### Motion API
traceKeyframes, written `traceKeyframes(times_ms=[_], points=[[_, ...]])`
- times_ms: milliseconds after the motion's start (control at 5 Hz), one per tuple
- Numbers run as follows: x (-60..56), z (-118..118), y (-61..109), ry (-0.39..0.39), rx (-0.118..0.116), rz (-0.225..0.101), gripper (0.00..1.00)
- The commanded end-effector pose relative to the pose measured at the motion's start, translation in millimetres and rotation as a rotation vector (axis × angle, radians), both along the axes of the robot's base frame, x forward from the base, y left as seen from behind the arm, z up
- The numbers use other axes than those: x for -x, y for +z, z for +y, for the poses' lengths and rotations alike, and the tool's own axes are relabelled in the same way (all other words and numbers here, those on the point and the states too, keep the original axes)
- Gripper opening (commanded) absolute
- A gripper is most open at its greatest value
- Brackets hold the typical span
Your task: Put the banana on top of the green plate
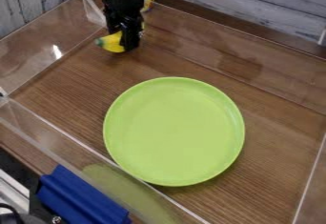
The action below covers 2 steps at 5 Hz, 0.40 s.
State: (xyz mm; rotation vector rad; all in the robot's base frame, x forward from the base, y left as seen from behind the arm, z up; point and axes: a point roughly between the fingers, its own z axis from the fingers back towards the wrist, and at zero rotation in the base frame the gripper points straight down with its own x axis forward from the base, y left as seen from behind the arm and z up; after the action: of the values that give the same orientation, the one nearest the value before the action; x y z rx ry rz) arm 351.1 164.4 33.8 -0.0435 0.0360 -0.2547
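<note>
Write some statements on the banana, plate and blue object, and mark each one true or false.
1. The banana is already on the green plate. False: the banana is off the plate, up by the black gripper.
2. The plate is round and lime green. True.
3. The gripper is over the middle of the plate. False: it is beyond the plate's far edge, toward the upper left of the picture.
4. The blue object shows at the lower left of the picture. True.
5. The banana is larger than the plate. False: the plate is far larger.
</note>
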Motion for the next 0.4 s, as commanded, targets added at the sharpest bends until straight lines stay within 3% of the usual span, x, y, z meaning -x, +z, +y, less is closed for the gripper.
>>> traceKeyframes(times_ms=[0,200], points=[[-5.8,-1.7,45.7,-0.006,-0.053,-0.087,0.0],[-4.2,-3.8,52.2,-0.002,-0.062,-0.086,0.0]])
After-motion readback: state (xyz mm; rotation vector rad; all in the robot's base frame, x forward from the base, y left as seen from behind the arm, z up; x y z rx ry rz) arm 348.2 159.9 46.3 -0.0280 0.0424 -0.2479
